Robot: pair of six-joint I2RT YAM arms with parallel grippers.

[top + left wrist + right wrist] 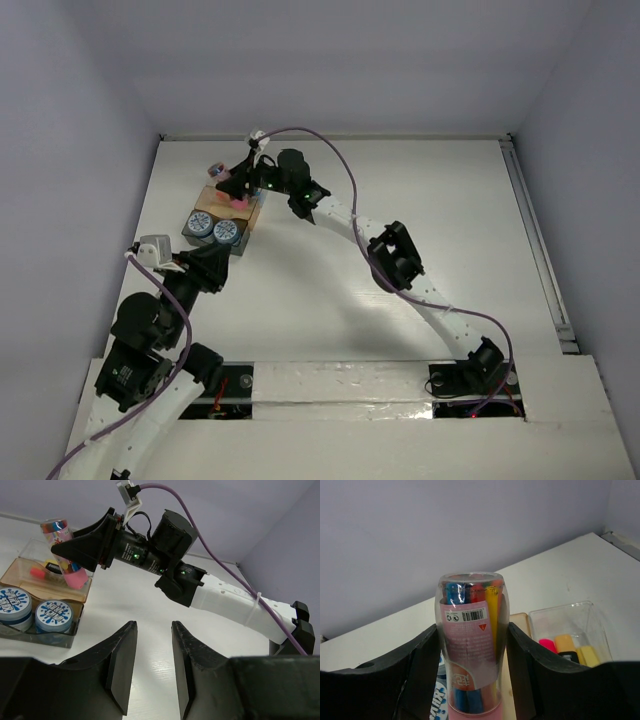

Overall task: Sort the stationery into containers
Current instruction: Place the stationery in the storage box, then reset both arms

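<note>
- White table (pixel 400 200): ends at pale walls on the left, far and right sides; carries a raised rail (pixel 535 240) along the right edge.
- Cluster of boxes (pixel 222 218): sits near the far-left corner, close to the left wall; leaves a broad stretch of white surface to its right and toward the near edge.
- Right arm (pixel 410 275): curves from its base at the near right across the middle of the table to the cluster.
- Right gripper (pixel 237 190): pinches the pink tube (pixel 470 630) between both fingers, around the middle of its sides, above the tan-brown box (pixel 55 591); cannot tell whether the tube's base touches the box.
- Pink tube: stands tilted, clear end up; shows clear walls, a pink label with a barcode, and blue, red and yellow pens inside.
- Left gripper (pixel 154 665): hovers with fingers spread and nothing between them, near the cluster's near side.
- Two round blue-and-white tubs (pixel 52 615): stand side by side in the dark grey box (pixel 190 232), at the cluster's near end.
- Clear box (pixel 592 625): holds pink, orange and yellow markers (pixel 566 643), lying just beside one another.
</note>
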